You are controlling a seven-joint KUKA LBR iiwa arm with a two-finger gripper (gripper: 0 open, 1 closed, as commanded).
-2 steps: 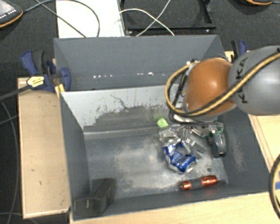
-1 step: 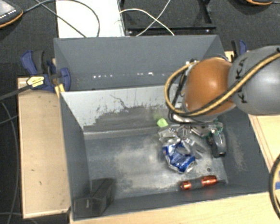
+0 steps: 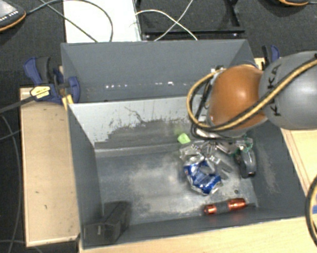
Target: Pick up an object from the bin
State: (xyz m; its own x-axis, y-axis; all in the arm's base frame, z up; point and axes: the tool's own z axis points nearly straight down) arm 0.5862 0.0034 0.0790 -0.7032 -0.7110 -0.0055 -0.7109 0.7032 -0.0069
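In the camera view I am looking down on the grey metal bin (image 3: 124, 175), its scuffed floor lying bare across the left and middle except for a black block (image 3: 108, 224) in the near-left corner. The gripper (image 3: 205, 156) is hanging over a crumpled blue-and-silver wrapper (image 3: 204, 179) lying right of the floor's middle, its long axis running roughly from far-left to near-right, and I cannot tell whether the gripper is apart or together. A small green piece (image 3: 183, 139) is lying just behind the wrapper, a copper-coloured cylinder (image 3: 225, 206) is lying crosswise by the front wall, and a grey-green thing (image 3: 246, 159) is crowding the right side.
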